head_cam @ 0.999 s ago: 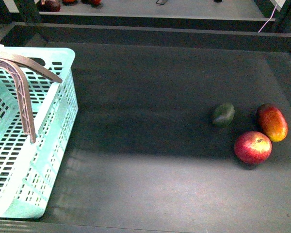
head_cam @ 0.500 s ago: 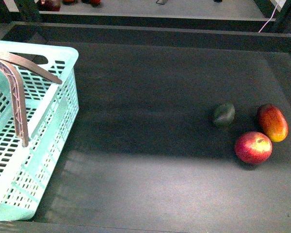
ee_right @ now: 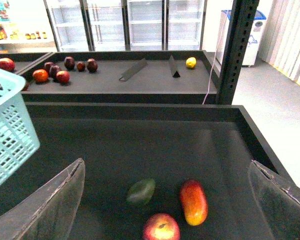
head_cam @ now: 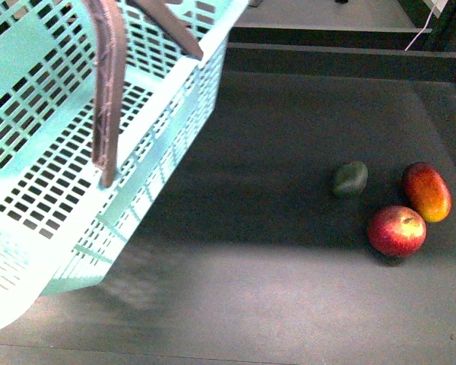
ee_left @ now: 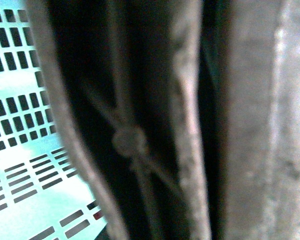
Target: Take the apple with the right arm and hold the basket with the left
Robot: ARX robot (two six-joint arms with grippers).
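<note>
The mint-green basket (head_cam: 53,152) hangs tilted, lifted off the dark shelf at the left of the front view, its brown latticed handle (head_cam: 108,91) standing up. My left gripper is shut on the basket; the left wrist view shows only the handle (ee_left: 130,142) close up and a bit of the basket's slotted wall (ee_left: 20,120). The red apple (head_cam: 396,230) lies on the shelf at the right. In the right wrist view the apple (ee_right: 161,227) lies low between my open right gripper's fingers (ee_right: 55,200), with the gripper (ee_right: 165,200) above and short of it.
A small dark green fruit (head_cam: 350,179) and an elongated red-yellow fruit (head_cam: 427,191) lie right by the apple. The shelf has raised dark edges (head_cam: 327,49). A farther shelf holds several red fruits (ee_right: 55,70) and a lemon (ee_right: 191,62). A black post (ee_right: 237,50) stands at the right.
The basket has risen off the shelf and swung up and to the right, now tilted and filling the upper left. The fruits have not moved.
</note>
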